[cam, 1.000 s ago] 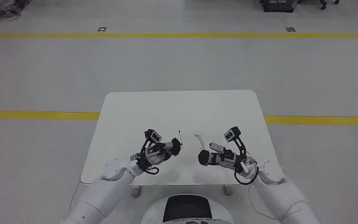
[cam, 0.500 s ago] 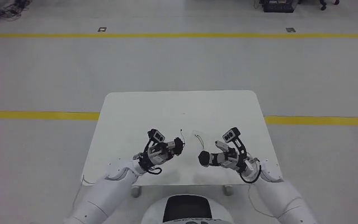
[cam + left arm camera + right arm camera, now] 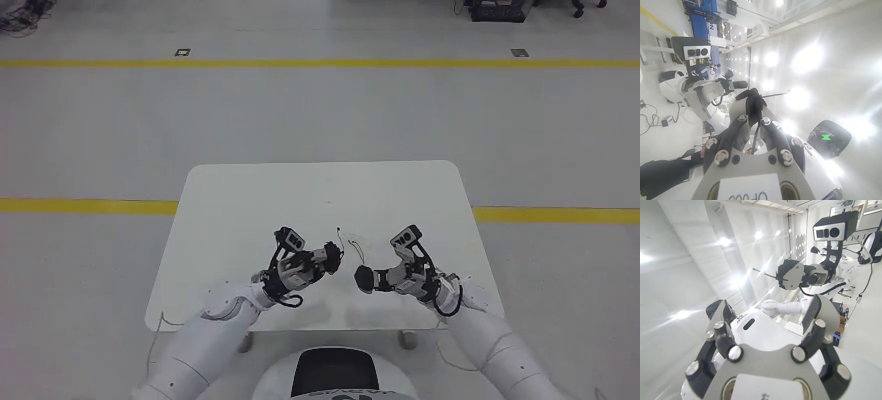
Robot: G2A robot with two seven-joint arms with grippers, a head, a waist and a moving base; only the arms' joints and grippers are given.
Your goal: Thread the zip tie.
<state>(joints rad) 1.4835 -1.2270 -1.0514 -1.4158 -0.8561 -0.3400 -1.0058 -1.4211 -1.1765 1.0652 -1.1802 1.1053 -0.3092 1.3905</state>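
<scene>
**Zip tie pinched in my left jaws, right jaws wide apart**

The zip tie (image 3: 340,237) is a thin black strand, and I hold it in my left gripper (image 3: 333,254), whose jaws are pressed together on it. In the top view its free end pokes out of the fingertips toward 12 o'clock, over the table (image 3: 250,200). My left wrist view shows the zip tie (image 3: 776,94) leaving the dark, padded tips of the left gripper (image 3: 753,98) with a small knob at its far end, while the rest of the strand runs back between the two fingers toward my wrist. I cannot tell whether any part of it is looped.

My right gripper (image 3: 365,279) sits near the left one, at about 4 o'clock from it, apart from the strand. Its jaws are spread and hold nothing. In my right wrist view the ribbed pads (image 3: 811,311) of the right gripper (image 3: 770,309) stand well apart, with the left gripper (image 3: 789,276) and the zip tie (image 3: 762,273) beyond them.

Both grippers are over the 6 o'clock half of the white table. A yellow floor line (image 3: 90,205) runs past it from 9 to 3 o'clock.
</scene>
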